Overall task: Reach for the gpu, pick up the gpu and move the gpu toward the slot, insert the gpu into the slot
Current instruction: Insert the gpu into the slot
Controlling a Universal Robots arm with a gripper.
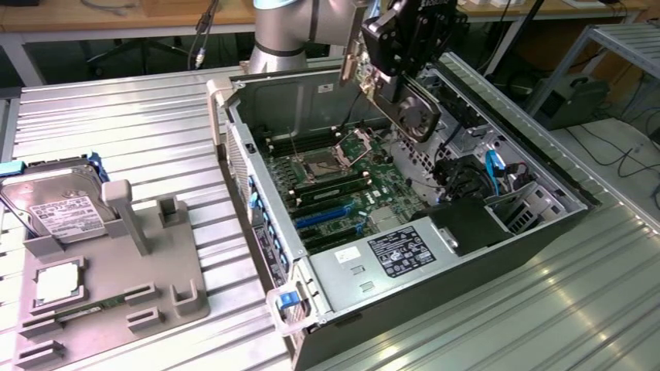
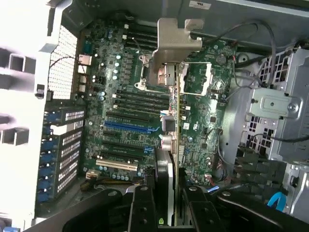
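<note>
Hand [image 1: 400, 73] clamped on the gpu [image 1: 416, 116], card pinched edge-on between the fingers [image 2: 144, 205]. gpu hangs tilted in the air over the open case [image 1: 536, 224], fan face showing in the exterior view, metal bracket [image 2: 170, 43] along one end. Not seated: it sits clear above the board [image 1: 341, 182], up near the CPU socket [image 1: 318, 164]. Blue slot [image 1: 326, 216] on the board is unoccupied. Case lies on its side on the ribbed metal surface [image 1: 124, 131]. Well apart, at the exterior view's left: grey fixture [image 1: 154, 255] with a hard drive [image 1: 62, 205] propped in it.
</note>
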